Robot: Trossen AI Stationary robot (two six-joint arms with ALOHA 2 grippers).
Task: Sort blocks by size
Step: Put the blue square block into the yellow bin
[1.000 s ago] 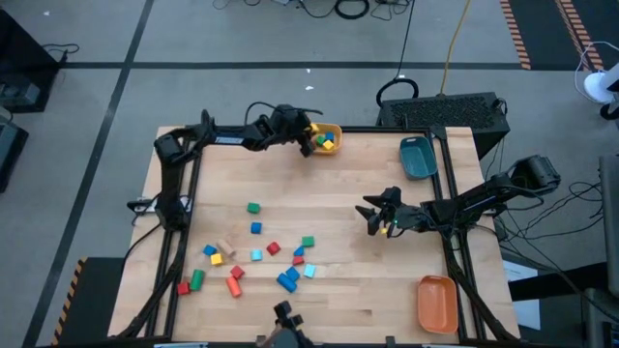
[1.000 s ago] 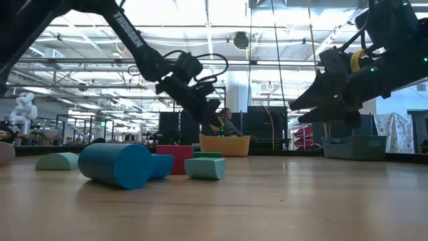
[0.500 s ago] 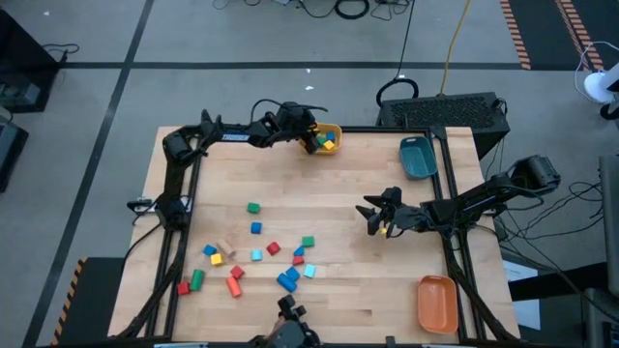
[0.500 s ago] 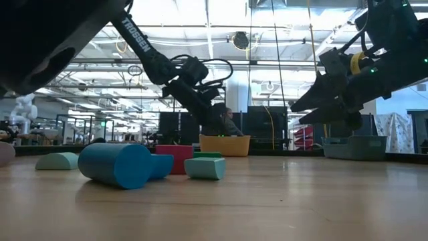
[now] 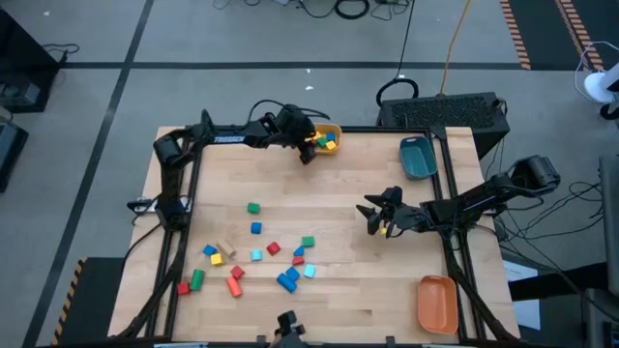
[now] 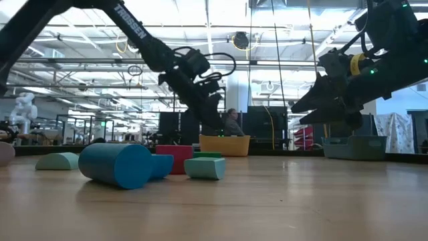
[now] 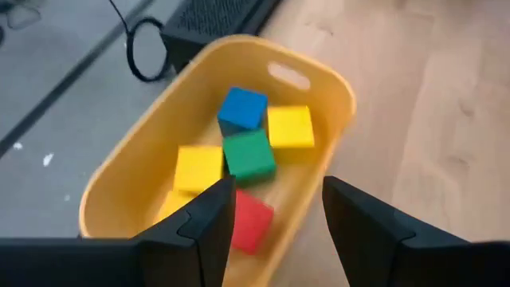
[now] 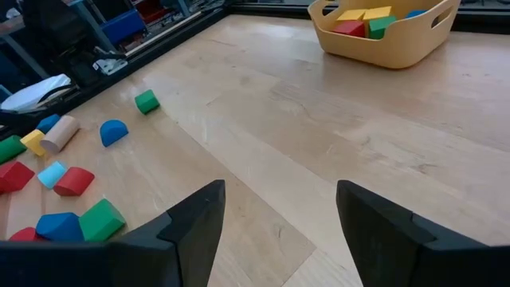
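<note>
The blocks (image 5: pixel 253 253) lie mostly scattered on the near left part of the table (image 5: pixel 348 193), well apart from both sets of fingers; a few more, blue, green, red and yellow (image 7: pixel 291 127), sit inside the yellow bin (image 7: pixel 139 151) at the far edge. The left gripper (image 5: pixel 308 147) hangs at the near left edge of that bin, its fingers (image 7: pixel 203 231) spread with nothing between them, and the red block (image 7: pixel 251 223) lies in the bin just below and between them. Compared with a second ago, the left fingers have widened and the wrist has shifted slightly at the bin's edge; this reads as a release just completed, so one more block is judged delivered to the yellow bin. Most of the sort is still outstanding, to judge by the number left on the table. The right gripper (image 5: pixel 374 215) waits above bare table near the middle right, unchanged from the earlier frames, fingers (image 8: pixel 191 231) parted and empty. The teal bin (image 5: pixel 418 158) and the orange bin (image 5: pixel 437 304) stand on the right side, well apart from either gripper, with no blocks visible in them.
</note>
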